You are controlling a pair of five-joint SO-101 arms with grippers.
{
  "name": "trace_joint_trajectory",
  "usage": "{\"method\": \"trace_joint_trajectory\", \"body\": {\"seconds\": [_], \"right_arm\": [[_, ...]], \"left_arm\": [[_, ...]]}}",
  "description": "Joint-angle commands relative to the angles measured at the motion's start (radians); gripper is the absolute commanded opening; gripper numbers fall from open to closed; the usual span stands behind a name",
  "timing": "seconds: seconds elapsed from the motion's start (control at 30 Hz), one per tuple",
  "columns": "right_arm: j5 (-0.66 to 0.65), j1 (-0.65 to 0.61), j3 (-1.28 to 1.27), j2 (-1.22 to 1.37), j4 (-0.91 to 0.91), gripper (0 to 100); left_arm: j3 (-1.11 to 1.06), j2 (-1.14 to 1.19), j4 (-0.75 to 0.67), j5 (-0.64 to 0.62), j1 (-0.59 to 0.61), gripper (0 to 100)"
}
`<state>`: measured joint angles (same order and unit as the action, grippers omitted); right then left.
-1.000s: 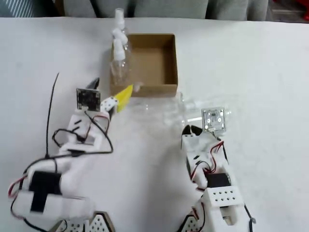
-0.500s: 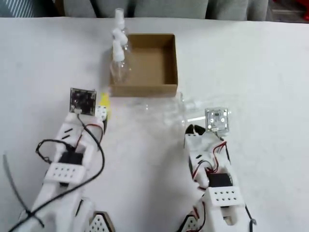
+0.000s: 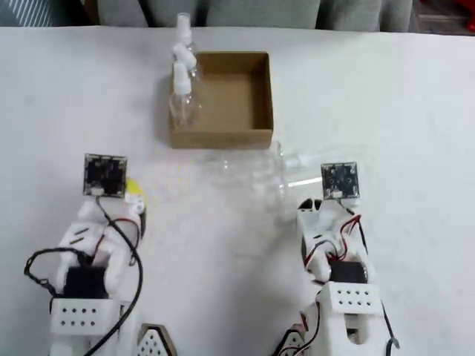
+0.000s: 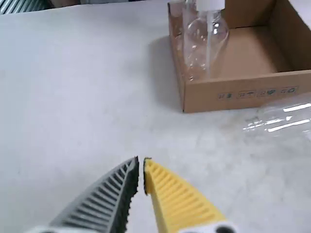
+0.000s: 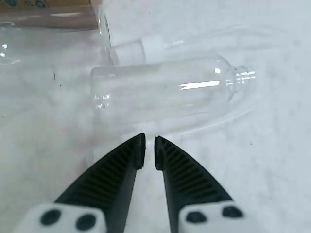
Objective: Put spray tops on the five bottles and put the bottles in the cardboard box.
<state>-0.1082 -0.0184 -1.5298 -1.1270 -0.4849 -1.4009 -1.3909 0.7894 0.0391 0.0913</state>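
Capping is, I judge, the step in hand: my right pincer, almost shut and empty, sits just near of the uncapped bottle lying beside the cardboard box; it must open first.

**Table layout: box and bottles**
The cardboard box sat at the far centre of the table, with upright bottles standing inside along its left wall. Loose bottles lay on the table just before its right front corner, between the box and the right gripper.
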Motion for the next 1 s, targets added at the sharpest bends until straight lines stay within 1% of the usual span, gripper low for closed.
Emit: {"method": "trace_joint_trajectory", "body": {"seconds": [0.0, 0.1, 0.17, 0.27, 0.33, 0.4, 0.5, 0.63, 0.73, 0.8, 0.97], "right_arm": [[-0.091, 0.019, 0.189, -0.001, -0.257, 2.1], [-0.215, -0.008, 0.305, 0.001, -0.414, 2.1], [-0.287, -0.054, 0.374, 0.002, -0.499, 2.2], [-0.410, -0.101, 0.457, 0.002, -0.568, 2.2], [-0.440, -0.125, 0.511, 0.005, -0.588, 2.2], [-0.439, -0.134, 0.565, 0.041, -0.593, 2.2], [-0.436, -0.136, 0.654, 0.163, -0.578, 2.2], [-0.422, -0.136, 0.721, 0.375, -0.437, 2.2], [-0.331, -0.136, 0.767, 0.532, -0.298, 1.9], [-0.269, -0.131, 0.819, 0.638, -0.248, 1.9], [-0.161, -0.128, 1.010, 0.897, -0.228, 2.1]], "left_arm": [[-0.054, -0.051, 0.023, 0.006, 0.041, 2], [-0.129, -0.051, 0.025, 0.012, 0.041, 2], [-0.175, -0.051, 0.025, 0.015, 0.042, 2], [-0.190, -0.051, 0.048, 0.072, 0.044, 2], [-0.187, -0.056, 0.100, 0.101, 0.044, 2], [-0.189, -0.056, 0.120, 0.129, 0.041, 2], [-0.195, -0.056, 0.117, 0.155, 0.044, 2], [-0.195, -0.056, 0.117, 0.155, 0.044, 2], [-0.196, -0.056, 0.117, 0.155, 0.044, 2], [-0.196, -0.056, 0.117, 0.155, 0.044, 2], [-0.196, -0.056, 0.117, 0.155, 0.044, 2]]}}
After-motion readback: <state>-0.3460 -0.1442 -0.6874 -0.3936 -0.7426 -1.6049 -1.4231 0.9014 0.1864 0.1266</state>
